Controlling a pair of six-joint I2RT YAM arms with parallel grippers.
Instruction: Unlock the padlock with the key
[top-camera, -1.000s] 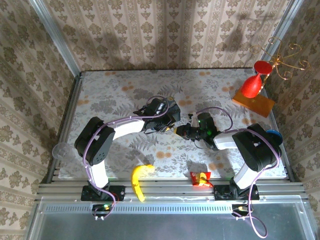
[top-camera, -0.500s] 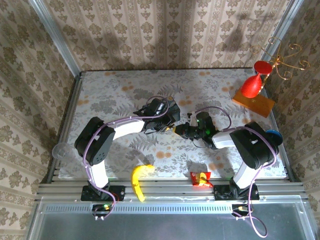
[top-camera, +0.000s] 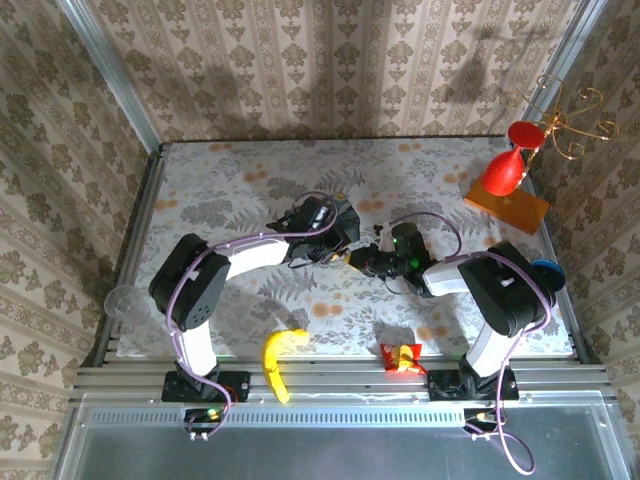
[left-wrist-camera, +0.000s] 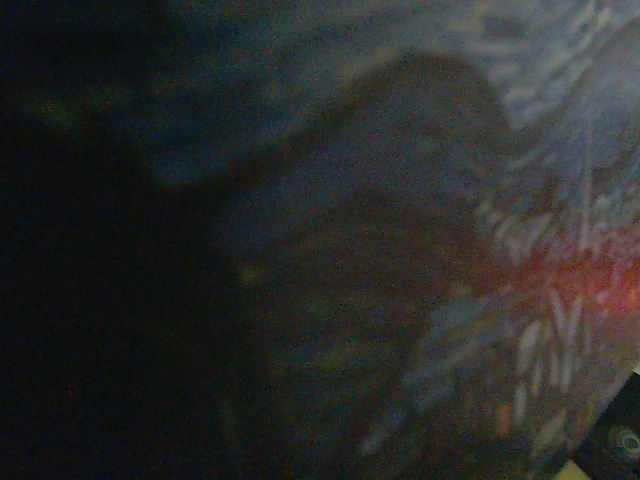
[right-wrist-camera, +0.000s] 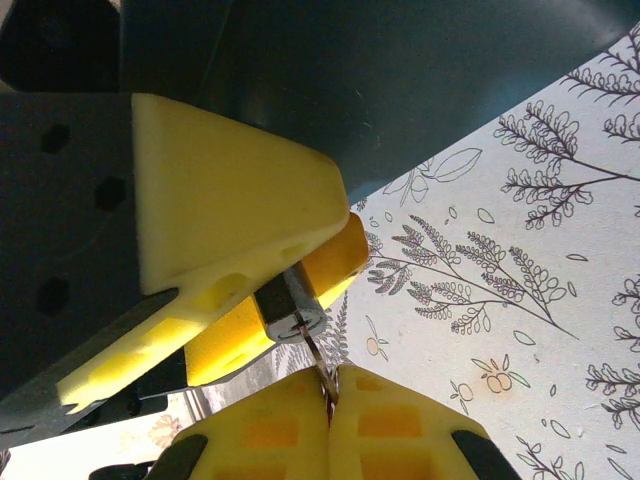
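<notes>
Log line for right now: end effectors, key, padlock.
left end effector: shut on padlock | right end effector: shut on key | key: tip at padlock

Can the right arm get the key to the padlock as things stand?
Likely yes: the left end effector holds the padlock exposed, and the key pinched in the right end effector sits right at it, nothing between.

The padlock (right-wrist-camera: 285, 308) is over the middle of the desk (top-camera: 220, 170); at its near edge, the banana (top-camera: 275, 362) lies left of, seemingly, a packet (top-camera: 400, 356).
</notes>
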